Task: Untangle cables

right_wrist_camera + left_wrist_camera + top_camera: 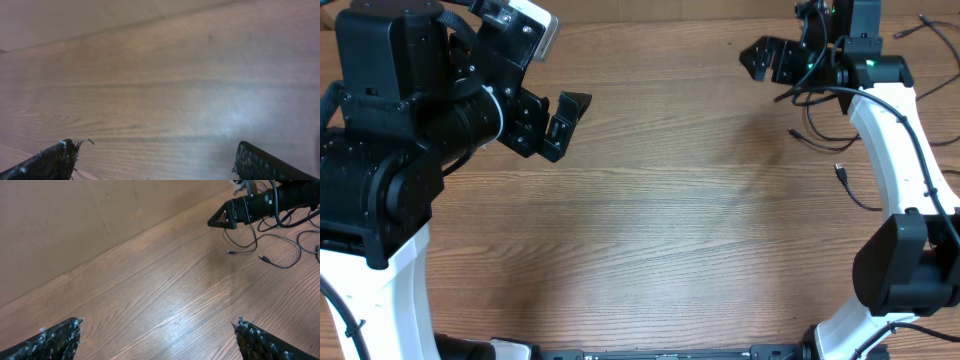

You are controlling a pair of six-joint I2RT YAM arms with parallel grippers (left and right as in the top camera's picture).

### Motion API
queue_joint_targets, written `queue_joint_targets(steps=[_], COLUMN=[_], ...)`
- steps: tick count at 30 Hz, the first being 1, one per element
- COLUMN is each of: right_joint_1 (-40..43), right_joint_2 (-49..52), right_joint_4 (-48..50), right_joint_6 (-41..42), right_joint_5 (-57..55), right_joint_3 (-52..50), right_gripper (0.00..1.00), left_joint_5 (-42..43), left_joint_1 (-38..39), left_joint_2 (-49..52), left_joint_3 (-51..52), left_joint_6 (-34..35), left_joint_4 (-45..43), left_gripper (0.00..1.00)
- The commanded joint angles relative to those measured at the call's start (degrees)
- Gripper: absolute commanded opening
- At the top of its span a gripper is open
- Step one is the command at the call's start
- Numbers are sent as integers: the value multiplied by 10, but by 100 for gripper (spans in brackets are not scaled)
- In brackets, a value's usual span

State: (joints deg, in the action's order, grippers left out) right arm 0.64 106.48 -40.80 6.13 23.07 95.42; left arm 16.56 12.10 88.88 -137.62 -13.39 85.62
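Left gripper (565, 122): spread fully, fingers (60, 339) well apart, only bare table (650, 230) showing between them. Hovers above the left rear of the table, aimed toward the right side.

Right gripper (762, 58): likewise spread fully, only bare wood showing between the 2 tips in the right wrist view. Hangs over the right rear of the table, aimed toward the left side. Well apart from the left gripper.

Cables (817, 138): lying loose on the table at the right as separate thin black strands, just beside and partly under the right arm (880, 150). 2 small plug ends (841, 172) visible, facing the table centre. Touched by neither gripper.
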Motion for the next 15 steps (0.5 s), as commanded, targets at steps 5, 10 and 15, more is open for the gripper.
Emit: queue_joint_targets(steps=[5,10,15], right_joint_1=[16,17,21], right_joint_2=[-6,-15,-73], right_joint_4=[10,40,26], right_joint_6=[-2,-2,-3], right_joint_5=[-28,-9,-47], right_joint_3=[16,18,18], right_gripper=[100,100,100], left_joint_5=[9,9,9], left_joint_1=[-2,-2,-2], left_joint_2=[-4,-4,-4], left_joint_3=[-9,-9,-9], left_joint_6=[12,12,12], left_joint_4=[-1,-1,-1], left_gripper=[99,99,100])
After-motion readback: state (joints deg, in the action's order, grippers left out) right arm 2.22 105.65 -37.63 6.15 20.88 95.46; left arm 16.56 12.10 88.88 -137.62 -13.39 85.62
